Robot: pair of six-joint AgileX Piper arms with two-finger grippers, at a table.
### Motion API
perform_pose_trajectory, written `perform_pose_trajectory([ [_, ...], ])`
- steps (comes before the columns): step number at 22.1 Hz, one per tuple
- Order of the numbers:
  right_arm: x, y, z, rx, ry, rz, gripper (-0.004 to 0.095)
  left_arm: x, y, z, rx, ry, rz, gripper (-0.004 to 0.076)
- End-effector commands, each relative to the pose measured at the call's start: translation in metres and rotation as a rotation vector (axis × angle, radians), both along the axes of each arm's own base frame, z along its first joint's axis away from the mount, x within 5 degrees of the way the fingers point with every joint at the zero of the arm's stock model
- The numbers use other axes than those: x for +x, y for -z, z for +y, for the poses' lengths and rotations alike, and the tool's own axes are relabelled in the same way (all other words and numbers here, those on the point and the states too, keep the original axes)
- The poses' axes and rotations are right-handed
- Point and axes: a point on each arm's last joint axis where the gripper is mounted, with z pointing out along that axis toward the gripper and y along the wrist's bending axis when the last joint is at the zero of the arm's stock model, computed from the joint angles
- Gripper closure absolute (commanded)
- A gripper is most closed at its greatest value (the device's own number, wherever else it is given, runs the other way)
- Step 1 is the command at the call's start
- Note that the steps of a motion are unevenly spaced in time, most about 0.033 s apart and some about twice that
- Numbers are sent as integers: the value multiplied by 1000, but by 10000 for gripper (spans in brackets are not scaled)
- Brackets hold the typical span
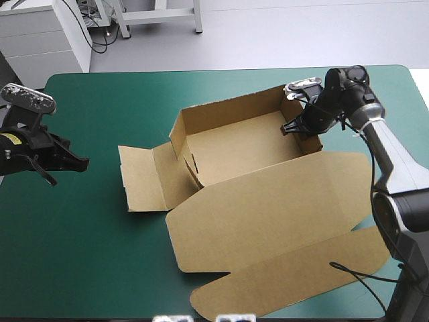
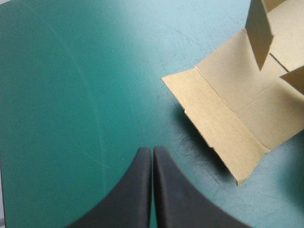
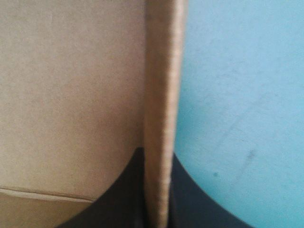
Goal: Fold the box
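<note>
Your teal-green worktop [image 1: 87,255] carries the brown box [image 1: 268,208] across its middle and right half. The box stands as an open tray toward the far edge, with its far and right walls raised. Its broad lid [image 1: 281,248] lies flat on the cover, reaching from the tray toward the near edge, and a long flap at its end lies close to the near right corner. A smaller panel [image 1: 144,178] lies flat off the tray's left side, pointing toward the left edge.

Your right fingers [image 1: 293,126] are clenched on the tray's right wall toward its near end. In the right wrist view the board's edge [image 3: 161,95] runs straight up between the black fingers [image 3: 118,199], with the brown inner face on one side and bare cover on the other.

Your left fingers [image 1: 74,162] hang near the left edge, well apart from the box. In the left wrist view they [image 2: 137,190] are pressed together with nothing between them, and the flat panel [image 2: 223,128] lies ahead and off to one side.
</note>
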Motion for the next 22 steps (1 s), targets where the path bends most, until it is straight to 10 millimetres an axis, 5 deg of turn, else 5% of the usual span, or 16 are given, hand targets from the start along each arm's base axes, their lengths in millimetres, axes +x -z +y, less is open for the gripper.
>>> perform_pose_trajectory([
  [1,-34,-76,-17,40,9,-188,926,-3,-14,1,6,-17,-103,731],
  [7,-88,-146,-59,147,84,-386,926,-2,-15,3,24,-26,-118,731],
  [14,-156,-201,-62,179,51,-586,927,1,-15,16,118,-137,-152,731],
  [18,-186,-218,-62,165,49,-660,927,16,12,21,156,-167,-169,731],
  [22,-191,-221,-62,164,50,-672,927,37,54,11,21,-130,-255,724],
])
